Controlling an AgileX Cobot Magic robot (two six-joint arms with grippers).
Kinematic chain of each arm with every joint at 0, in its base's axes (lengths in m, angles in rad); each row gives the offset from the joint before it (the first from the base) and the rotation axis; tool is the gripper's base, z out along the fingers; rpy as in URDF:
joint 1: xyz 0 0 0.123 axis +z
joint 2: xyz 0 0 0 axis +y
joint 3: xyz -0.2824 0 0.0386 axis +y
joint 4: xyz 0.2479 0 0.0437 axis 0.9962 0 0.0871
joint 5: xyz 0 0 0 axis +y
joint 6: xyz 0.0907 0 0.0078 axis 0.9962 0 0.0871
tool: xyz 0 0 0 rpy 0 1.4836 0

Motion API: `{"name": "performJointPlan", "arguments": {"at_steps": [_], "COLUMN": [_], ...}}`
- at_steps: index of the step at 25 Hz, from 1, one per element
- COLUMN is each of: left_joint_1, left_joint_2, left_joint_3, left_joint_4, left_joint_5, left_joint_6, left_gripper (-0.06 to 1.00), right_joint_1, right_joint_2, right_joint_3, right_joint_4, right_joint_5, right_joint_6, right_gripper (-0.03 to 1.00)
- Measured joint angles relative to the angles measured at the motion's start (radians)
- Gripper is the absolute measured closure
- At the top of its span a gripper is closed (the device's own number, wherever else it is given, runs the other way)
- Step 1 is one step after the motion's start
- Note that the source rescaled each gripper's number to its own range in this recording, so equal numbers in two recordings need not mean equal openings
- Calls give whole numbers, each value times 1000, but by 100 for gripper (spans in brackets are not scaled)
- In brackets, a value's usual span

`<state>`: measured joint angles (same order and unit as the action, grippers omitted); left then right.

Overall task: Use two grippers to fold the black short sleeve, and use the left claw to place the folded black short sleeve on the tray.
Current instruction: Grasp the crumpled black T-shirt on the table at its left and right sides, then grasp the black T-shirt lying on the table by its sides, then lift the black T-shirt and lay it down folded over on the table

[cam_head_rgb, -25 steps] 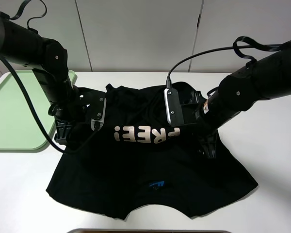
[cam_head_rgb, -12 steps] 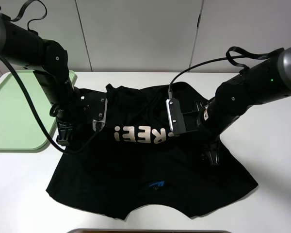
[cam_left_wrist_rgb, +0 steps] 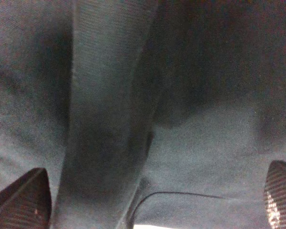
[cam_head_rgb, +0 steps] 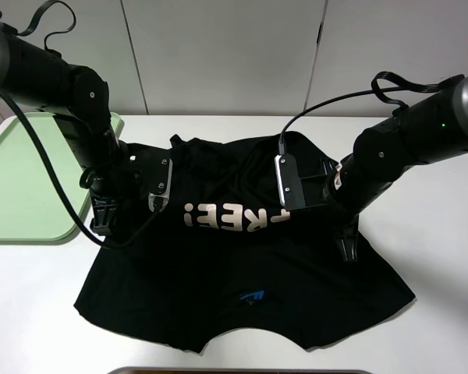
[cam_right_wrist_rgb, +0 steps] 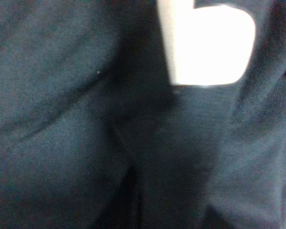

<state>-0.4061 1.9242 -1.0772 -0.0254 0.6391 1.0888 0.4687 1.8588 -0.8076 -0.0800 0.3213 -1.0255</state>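
The black short sleeve (cam_head_rgb: 242,280) lies spread on the white table, its pale "FREE!" lettering (cam_head_rgb: 234,218) upside down and a blue label (cam_head_rgb: 252,296) near the front. The left claw (cam_head_rgb: 101,220) stands over the shirt's left edge beside the tray (cam_head_rgb: 23,179). In the left wrist view the left gripper (cam_left_wrist_rgb: 152,198) is open, its fingertips (cam_left_wrist_rgb: 24,195) far apart with a raised fold of cloth (cam_left_wrist_rgb: 109,119) between them. My right gripper (cam_head_rgb: 347,248) presses down into the shirt's right sleeve area. Bunched fabric (cam_right_wrist_rgb: 86,119) fills the right wrist view and hides the fingers.
The pale green tray sits at the table's left edge, with nothing on the part that shows. Bare white table (cam_head_rgb: 437,234) lies right of the shirt. Black cables loop above both arms. A dark edge (cam_head_rgb: 242,371) shows at the table's front.
My right arm has shifted right and lowered onto the shirt's right side, and its jaws have closed there. The left arm and the shirt's left side have not moved.
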Motion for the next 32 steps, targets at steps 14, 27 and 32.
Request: {"name": "performJointPlan", "arguments": {"at_steps": [14, 27, 32], "left_joint_1": [0, 0, 0], "left_joint_2": [2, 58, 58], "left_joint_3": [0, 0, 0], "left_joint_4": [-1, -1, 11], "left_joint_5": [-64, -124, -120], "left_joint_6": [0, 0, 0], "left_gripper": [14, 54, 93], "right_joint_1": [0, 0, 0], "right_joint_2": [0, 0, 0], "right_joint_3": [0, 0, 0], "right_joint_4": [0, 0, 1], "right_joint_5": [4, 4, 4], "right_joint_6": [0, 0, 0], "right_gripper": [97, 97, 97]}}
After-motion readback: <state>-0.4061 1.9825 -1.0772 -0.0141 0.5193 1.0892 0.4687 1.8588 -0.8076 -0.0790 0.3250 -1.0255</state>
